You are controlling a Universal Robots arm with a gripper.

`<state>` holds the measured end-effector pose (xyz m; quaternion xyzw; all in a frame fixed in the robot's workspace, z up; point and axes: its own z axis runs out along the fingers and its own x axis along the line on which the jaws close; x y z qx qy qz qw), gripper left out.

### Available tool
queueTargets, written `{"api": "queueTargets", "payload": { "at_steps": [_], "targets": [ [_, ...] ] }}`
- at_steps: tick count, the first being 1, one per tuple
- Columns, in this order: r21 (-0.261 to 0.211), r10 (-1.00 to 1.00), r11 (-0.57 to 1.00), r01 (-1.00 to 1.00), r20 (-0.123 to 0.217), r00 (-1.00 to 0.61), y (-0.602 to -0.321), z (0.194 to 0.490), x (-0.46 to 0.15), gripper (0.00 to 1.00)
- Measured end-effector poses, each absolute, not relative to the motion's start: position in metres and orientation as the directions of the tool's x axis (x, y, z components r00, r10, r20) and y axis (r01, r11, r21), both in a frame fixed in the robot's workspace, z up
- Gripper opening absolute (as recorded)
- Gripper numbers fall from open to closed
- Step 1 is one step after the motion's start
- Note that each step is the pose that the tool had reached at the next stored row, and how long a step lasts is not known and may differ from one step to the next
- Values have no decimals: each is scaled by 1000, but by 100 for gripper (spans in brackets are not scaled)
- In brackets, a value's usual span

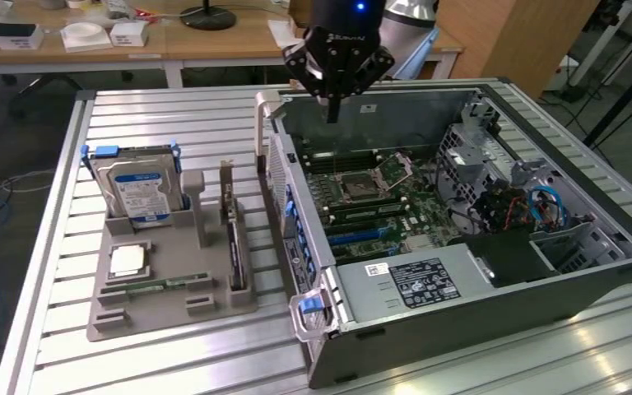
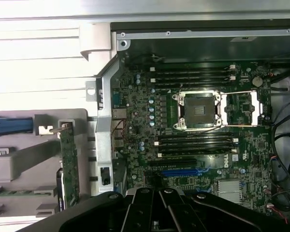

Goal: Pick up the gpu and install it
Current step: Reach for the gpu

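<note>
Hovering empty above the open computer case [image 1: 513, 309], the pincer [image 1: 334, 113] is pressed together; the gpu [image 1: 231, 239] stands edgewise in its grey holder [image 1: 151, 317], at the exterior view's left, presumably for grasping from above.

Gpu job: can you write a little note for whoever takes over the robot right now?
The gripper is shut, holds nothing and hangs above the open computer case.
The gpu stands on edge in the grey holder beside the case, untouched.
Done: nothing yet.
Left: the whole job, picking up the gpu and installing it in the case.
</note>
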<state>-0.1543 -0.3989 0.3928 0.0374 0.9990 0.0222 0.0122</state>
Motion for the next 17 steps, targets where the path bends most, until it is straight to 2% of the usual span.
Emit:
{"api": "queueTargets", "payload": {
  "at_steps": [17],
  "targets": [
    [45, 75, 996, 74, -22, -997, -399, 393, -163, 11]
  ]
}}
